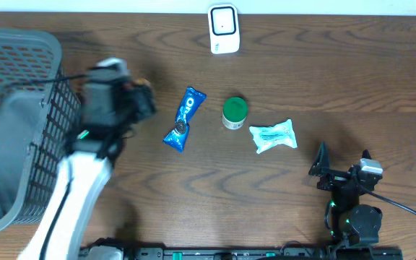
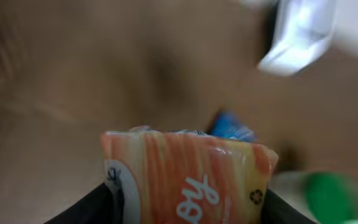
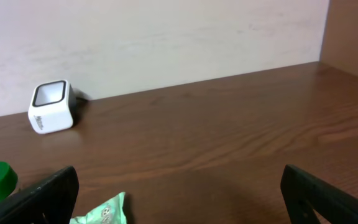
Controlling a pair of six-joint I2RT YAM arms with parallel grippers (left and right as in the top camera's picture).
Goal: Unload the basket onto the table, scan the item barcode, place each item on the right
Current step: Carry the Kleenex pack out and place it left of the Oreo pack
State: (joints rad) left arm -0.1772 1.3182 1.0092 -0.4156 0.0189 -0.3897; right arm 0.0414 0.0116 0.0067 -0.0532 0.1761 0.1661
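1. the left end effector (image 2: 185, 208) pinched an orange packet (image 2: 185, 177) across its width, with a dark finger against each side. the right end effector (image 3: 179, 196) stood spread wide and empty, well above the bench (image 1: 352, 79).
2. the orange packet, the task's thing, was up off the bench in that grip. it hung between the grey basket (image 1: 20, 54) and the blue packet (image 1: 185, 119), well apart from the white scanner (image 1: 223, 29) at the far edge.
3. risk: much of the soft packet stood out beyond the fingers, so it could sag, twist or slip free. a fast swing of the arm would probably cause that, and the left wrist view was blurred.
4. risk: no barcode showed on the face toward the wrist camera. the wrong face might be turned to the scanner's window, and nothing would read.
5. risk: a low path across the bench could knock the blue packet or the green-lidded tub (image 1: 234, 112), both lying near the way to the scanner.
6. writing: the orange packet carried white script, cut off by the frame and too blurred to read, with a small round mark near its right edge. the print on the blue packet read OREO; the dark lettering on the scanner's side was too small to make out.
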